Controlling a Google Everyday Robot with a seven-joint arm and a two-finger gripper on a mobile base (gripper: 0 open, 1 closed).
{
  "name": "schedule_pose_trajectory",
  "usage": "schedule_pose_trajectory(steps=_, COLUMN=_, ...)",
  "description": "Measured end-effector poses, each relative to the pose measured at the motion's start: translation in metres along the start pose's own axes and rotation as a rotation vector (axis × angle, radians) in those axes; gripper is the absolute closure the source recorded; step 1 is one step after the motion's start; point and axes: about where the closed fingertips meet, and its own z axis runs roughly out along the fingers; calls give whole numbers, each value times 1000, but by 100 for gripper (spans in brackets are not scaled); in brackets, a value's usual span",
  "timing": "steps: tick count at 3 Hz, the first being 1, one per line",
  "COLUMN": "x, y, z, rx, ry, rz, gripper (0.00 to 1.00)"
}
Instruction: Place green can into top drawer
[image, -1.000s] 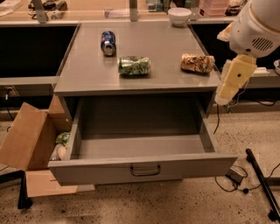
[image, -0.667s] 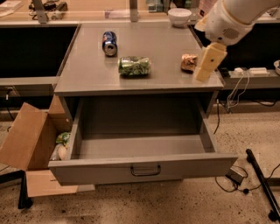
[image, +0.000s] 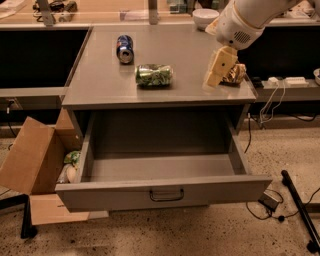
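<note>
The green can (image: 154, 75) has a glossy patterned label. The top drawer (image: 110, 196) is smooth, matt grey metal with a dark metal handle (image: 166, 194). The gripper (image: 212, 80), of smooth tan plastic, hangs above the right side of the matt grey cabinet top (image: 100, 82). The box (image: 27, 156) is plain brown cardboard.

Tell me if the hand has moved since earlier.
Yes. The hand went left, from beyond the right edge of the cabinet top to over it, nearer the green can.

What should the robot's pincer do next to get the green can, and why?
Probably move the pincer across, over the green can: the can lies on its side on the cabinet top, untouched, while the pincer hangs by the orange-brown can, apart from it. The top drawer is already open.
</note>
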Motion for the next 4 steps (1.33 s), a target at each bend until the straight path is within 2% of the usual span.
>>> schedule_pose_trajectory(steps=1, x=-17, y=-29, z=44, rx=-4, ry=-34, rz=22, gripper=0)
schedule_pose_trajectory(steps=2, x=-28, y=-46, z=73, rx=-15, ry=-56, rz=43, gripper=0)
schedule_pose_trajectory(steps=3, x=-34, y=-58, z=102, rx=-26, ry=-89, rz=91, gripper=0)
schedule_pose_trajectory(steps=4, x=-47, y=-62, z=124, rx=-51, ry=-126, rz=111, gripper=0)
